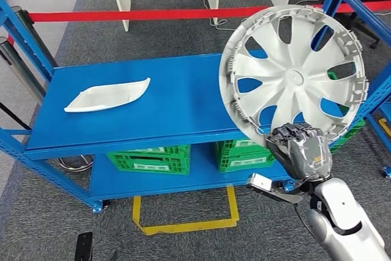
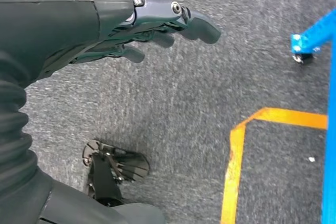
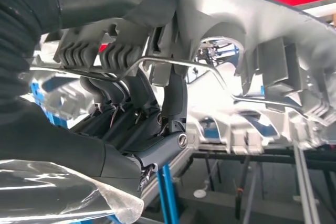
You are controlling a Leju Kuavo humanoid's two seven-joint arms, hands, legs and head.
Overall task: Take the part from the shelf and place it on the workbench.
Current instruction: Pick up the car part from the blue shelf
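Note:
A silver wheel cover [image 1: 293,77] stands tilted up above the right end of the blue shelf [image 1: 184,99]. My right hand [image 1: 302,149] grips its lower rim, and the cover is lifted off the shelf board. In the right wrist view my right hand [image 3: 130,114] has its dark fingers hooked around the cover's rim and wire ring [image 3: 222,82]. A white curved trim part [image 1: 107,96] lies flat on the left half of the shelf. My left hand [image 2: 158,30] hangs over the grey carpet with fingers extended and nothing in it.
Green crates [image 1: 152,158] sit on the lower shelf level. Blue uprights [image 1: 27,41] frame the rack on both sides. A red barrier tape [image 1: 138,14] runs behind it. Yellow floor tape [image 1: 184,224] marks a box on the carpet in front.

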